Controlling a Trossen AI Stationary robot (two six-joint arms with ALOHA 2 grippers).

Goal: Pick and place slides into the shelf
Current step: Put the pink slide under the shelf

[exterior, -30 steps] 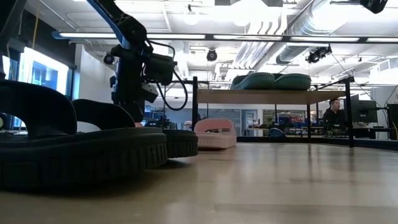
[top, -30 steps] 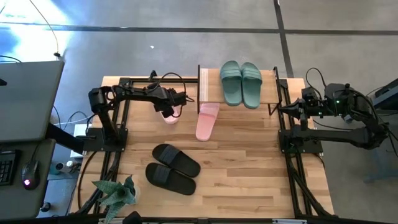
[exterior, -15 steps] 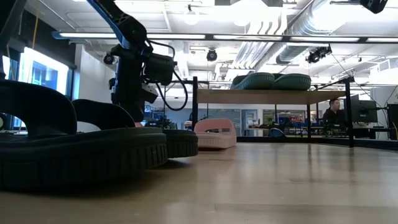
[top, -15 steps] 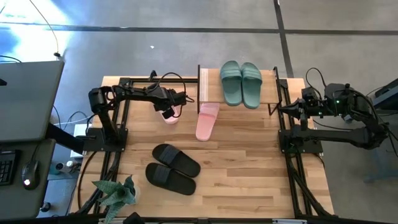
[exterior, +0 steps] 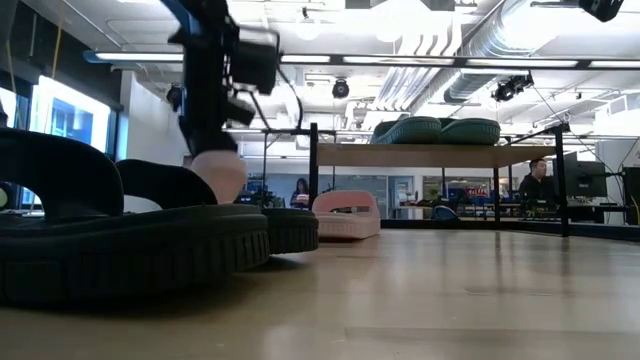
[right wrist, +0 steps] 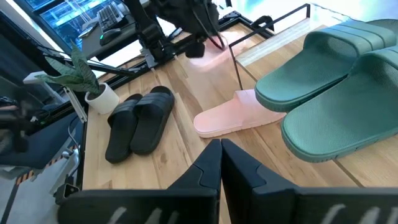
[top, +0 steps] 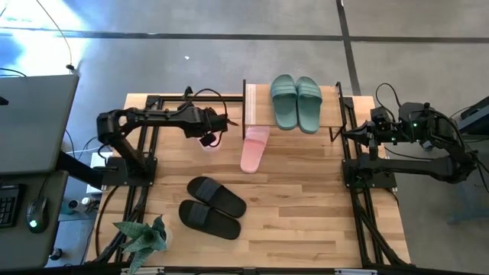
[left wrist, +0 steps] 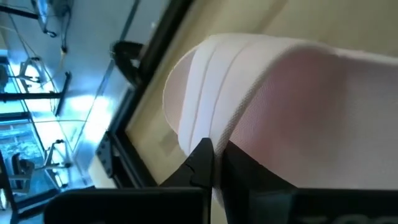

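On top of the shelf (top: 332,98): green pair (top: 296,102) done. L gripper (top: 208,139) clamps one pink slide (exterior: 219,172), lifted off table. Other pink (top: 254,149) half under shelf; black pair (top: 214,206) left. R gripper (right wrist: 220,147) closed, empty.

Our left arm reaches from nine o'clock toward the table's centre, its left gripper (top: 212,139) clamped tight and raised above the tabletop. Our right arm sits folded at three o'clock, its right gripper (top: 345,134) closed, fingers pressed together.
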